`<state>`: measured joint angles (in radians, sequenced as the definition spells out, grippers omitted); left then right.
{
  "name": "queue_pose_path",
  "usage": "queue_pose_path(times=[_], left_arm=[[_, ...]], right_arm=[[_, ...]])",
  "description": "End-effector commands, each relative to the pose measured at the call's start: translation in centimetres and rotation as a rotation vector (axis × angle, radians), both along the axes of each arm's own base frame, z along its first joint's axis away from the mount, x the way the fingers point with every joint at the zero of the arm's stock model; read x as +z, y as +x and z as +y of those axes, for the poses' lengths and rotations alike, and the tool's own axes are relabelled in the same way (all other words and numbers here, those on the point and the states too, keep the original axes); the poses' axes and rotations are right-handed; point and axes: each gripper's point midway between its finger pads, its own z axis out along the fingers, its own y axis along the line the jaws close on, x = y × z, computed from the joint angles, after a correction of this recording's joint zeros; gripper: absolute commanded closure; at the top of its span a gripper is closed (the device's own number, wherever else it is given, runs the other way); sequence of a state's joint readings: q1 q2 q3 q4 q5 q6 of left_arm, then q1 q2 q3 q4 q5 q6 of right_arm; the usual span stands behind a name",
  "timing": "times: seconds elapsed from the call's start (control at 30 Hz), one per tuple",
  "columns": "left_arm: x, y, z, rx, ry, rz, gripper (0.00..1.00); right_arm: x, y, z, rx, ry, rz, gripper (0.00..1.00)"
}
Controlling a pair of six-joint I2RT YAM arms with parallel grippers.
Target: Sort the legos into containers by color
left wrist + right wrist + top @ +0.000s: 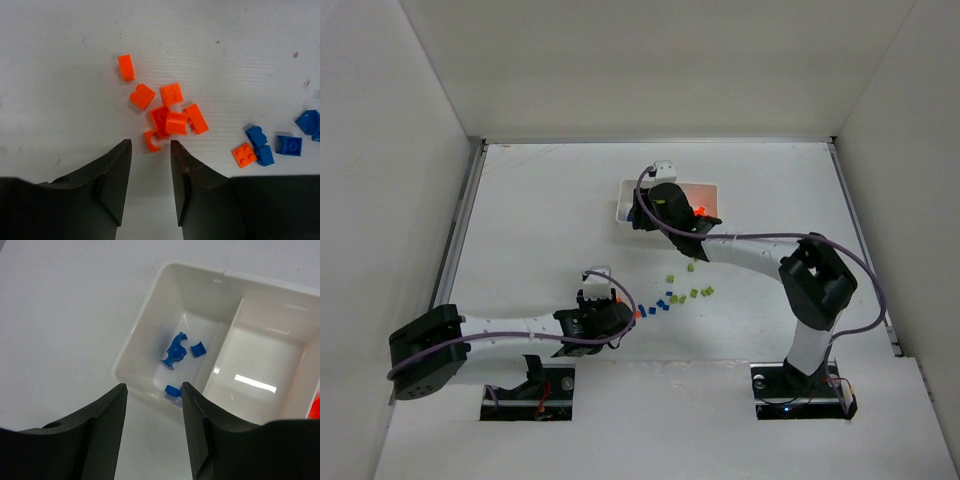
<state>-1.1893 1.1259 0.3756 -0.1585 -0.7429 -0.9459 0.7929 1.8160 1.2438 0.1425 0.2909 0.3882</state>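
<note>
The left tool (150, 143) is seen closest in its own wrist view. Its two dark fingers are set a narrow way apart, and nothing is gripped between them. Just ahead of the gap, a heap of orange bricks (167, 112) is spread on the bench (60, 60), several of them touching. Loose blue bricks (270, 145) are lying to the right, with one orange brick beside them.

In the right wrist view, the right tool (154, 386) is parted fairly wide and empty, just over the near wall of the white tray (142, 325). A few blue pieces (176, 352) are lying in the tray's end compartment, which is divided from the next by a thin wall.

From above, green bricks (695, 292) are seen scattered on the bench between the two arms. The tray is largely hidden by the right arm. An orange-red patch (700, 210) at its right end is possibly bricks.
</note>
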Motion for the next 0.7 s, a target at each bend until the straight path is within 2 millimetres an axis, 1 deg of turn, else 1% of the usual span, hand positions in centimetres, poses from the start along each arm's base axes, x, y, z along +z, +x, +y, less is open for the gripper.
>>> queue_pose_path(times=[0.0, 0.17, 0.4, 0.5, 0.67], left_arm=[[1.0, 0.8, -1.5, 0.016, -0.030, -0.042, 0.66], [1.0, 1.1, -2.2, -0.010, -0.022, -0.053, 0.66], [0.3, 1.9, -1.8, -0.001, 0.022, -0.050, 0.67], [0.3, 1.9, -1.6, 0.003, 0.029, -0.044, 0.73], [0.9, 1.5, -1.6, -0.015, 0.040, -0.041, 0.84]], right_arm=[[3.6, -0.4, 0.7, 0.015, 0.085, -0.068, 0.47], [2.6, -1.1, 0.3, 0.014, 0.073, -0.054, 0.47], [2.9, -2.0, -0.8, 0.006, 0.082, -0.053, 0.47], [2.8, -2.5, -1.3, 0.005, 0.078, -0.049, 0.47], [3.3, -3.3, -2.5, -0.008, 0.087, -0.059, 0.47]])
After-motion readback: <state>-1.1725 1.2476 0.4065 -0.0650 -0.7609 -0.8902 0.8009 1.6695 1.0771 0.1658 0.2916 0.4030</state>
